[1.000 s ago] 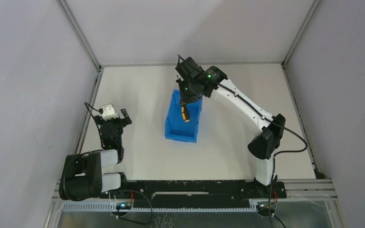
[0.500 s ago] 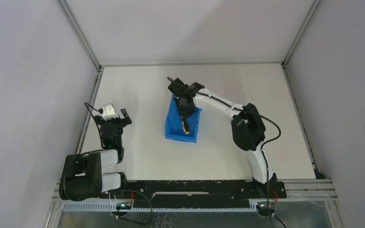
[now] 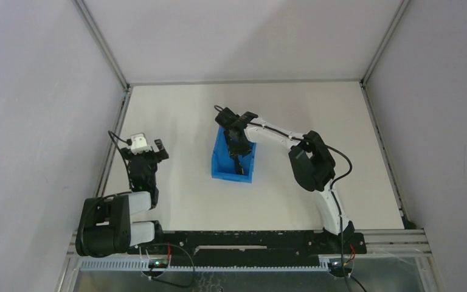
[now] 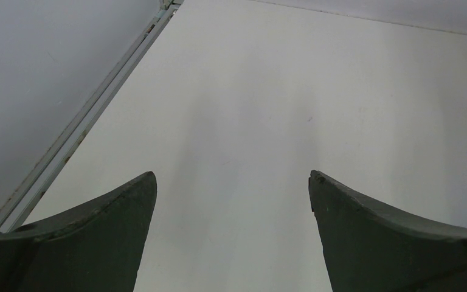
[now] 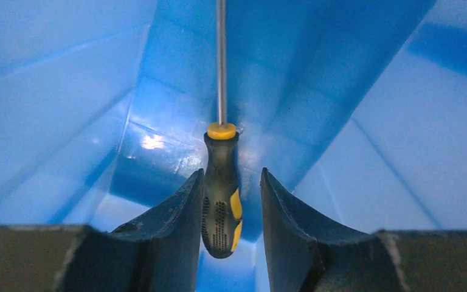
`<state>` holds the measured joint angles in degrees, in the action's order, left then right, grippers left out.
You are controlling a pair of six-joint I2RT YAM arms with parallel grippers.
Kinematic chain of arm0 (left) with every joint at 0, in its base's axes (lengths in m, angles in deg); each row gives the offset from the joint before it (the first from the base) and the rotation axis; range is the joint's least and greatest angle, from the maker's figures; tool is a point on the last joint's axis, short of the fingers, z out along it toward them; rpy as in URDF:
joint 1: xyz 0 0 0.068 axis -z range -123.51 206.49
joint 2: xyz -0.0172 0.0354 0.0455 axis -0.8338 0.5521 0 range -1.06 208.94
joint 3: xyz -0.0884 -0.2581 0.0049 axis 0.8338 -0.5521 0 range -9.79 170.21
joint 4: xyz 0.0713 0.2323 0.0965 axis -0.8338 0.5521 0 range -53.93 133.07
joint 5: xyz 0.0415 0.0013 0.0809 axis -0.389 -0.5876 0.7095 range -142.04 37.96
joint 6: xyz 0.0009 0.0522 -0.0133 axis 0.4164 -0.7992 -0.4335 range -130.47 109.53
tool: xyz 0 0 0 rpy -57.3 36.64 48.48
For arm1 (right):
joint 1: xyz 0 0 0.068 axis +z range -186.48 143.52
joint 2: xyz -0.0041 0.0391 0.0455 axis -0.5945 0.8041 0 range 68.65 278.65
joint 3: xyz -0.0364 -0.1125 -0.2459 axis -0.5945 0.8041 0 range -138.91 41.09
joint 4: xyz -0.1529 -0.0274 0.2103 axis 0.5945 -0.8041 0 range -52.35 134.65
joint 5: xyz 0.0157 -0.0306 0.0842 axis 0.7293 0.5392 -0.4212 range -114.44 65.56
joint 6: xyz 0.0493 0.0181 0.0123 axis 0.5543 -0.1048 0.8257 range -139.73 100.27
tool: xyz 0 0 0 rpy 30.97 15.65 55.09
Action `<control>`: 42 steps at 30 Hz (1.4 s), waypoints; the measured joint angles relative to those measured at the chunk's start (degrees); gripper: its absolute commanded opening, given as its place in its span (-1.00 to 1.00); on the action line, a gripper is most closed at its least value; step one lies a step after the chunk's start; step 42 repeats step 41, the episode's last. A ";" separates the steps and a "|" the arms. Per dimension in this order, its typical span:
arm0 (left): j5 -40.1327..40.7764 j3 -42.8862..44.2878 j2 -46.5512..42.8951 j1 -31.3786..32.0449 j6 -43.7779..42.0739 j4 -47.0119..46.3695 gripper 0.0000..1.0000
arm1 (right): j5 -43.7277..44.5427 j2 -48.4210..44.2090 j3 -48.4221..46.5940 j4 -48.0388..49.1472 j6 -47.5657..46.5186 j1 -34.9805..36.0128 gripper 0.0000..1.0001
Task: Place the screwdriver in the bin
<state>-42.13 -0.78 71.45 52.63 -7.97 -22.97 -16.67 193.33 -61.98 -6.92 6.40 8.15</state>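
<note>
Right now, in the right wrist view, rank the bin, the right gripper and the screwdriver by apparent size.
1. bin, fills the frame.
2. right gripper, enlarged by nearness.
3. screwdriver, thin shaft, small handle.

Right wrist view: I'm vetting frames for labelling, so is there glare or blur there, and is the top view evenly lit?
Right wrist view: a bright glare patch on the bin floor, left of the screwdriver, which is sharp; top external view: soft, even light, no glare.

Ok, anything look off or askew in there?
Nothing stands out. The screwdriver is inside the blue bin, between the right gripper's parted fingers, and the bin stands upright on the table. No spill or damage visible.
</note>
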 measured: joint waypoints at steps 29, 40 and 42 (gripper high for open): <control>0.02 0.00 0.00 0.00 0.00 0.00 1.00 | 8.24 -77.37 52.94 33.16 -10.25 -16.98 0.99; 0.02 0.00 0.00 0.00 0.00 0.00 1.00 | 7.54 -90.53 85.92 41.09 -5.70 -27.34 0.99; 0.02 0.00 0.00 0.00 0.00 0.00 1.00 | 7.41 -91.41 87.14 41.51 -5.01 -27.54 0.99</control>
